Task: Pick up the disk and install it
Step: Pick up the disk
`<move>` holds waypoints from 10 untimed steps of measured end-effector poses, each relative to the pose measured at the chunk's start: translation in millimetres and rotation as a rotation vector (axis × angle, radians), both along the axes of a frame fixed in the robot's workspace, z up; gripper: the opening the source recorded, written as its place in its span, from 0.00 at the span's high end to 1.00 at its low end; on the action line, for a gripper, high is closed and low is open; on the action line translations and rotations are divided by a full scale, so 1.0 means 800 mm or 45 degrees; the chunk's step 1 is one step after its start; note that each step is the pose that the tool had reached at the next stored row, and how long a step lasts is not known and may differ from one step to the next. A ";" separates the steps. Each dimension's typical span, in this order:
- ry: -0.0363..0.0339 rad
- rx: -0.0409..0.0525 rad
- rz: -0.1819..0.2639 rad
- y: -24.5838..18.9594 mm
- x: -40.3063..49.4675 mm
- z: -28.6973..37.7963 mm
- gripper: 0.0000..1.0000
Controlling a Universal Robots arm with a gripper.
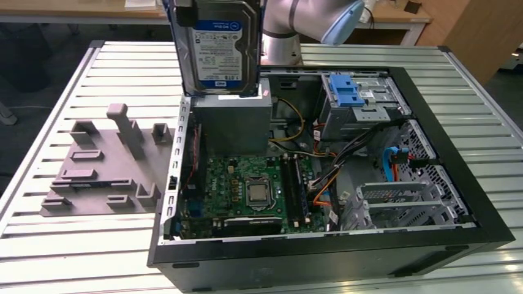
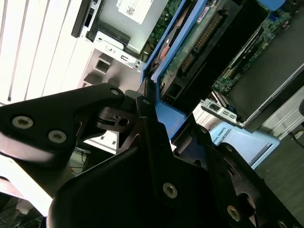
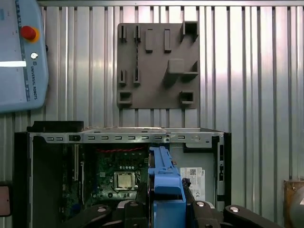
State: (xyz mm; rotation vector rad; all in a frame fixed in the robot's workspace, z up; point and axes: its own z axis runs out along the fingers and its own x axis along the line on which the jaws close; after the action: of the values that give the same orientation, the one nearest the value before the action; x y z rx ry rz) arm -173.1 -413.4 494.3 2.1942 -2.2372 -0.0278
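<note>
the disk (image 1: 219, 46) hangs on end, long axis vertical, its blue rail clenched between the fingers (image 2: 147, 128). it is above the open case (image 1: 327, 251), over the grey box (image 1: 233, 122). the blue-latched bay (image 1: 351, 92) lies toward the exterior view's right.

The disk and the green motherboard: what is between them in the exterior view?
In the exterior view, the grey metal box sits between the raised disk and the motherboard, inside the open computer case.
</note>
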 end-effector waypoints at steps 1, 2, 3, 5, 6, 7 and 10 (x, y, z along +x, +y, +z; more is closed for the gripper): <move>0.0000 0.000 0.000 -0.0007 0.002 0.0000 0.64; -0.0001 0.000 0.000 -0.0014 0.004 0.0000 0.64; -0.0001 0.000 0.000 -0.0020 0.005 0.0000 0.64; -0.0001 0.000 0.000 -0.0030 0.008 0.0000 0.64; 0.0000 0.000 0.000 -0.0035 0.009 0.0000 0.64; 0.0000 0.000 0.000 -0.0039 0.011 0.0000 0.64; 0.0000 0.000 0.000 -0.0051 0.016 0.0000 0.64</move>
State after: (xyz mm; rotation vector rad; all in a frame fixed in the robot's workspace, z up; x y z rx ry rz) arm -160.1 -417.5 494.3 2.1944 -2.2372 -0.0279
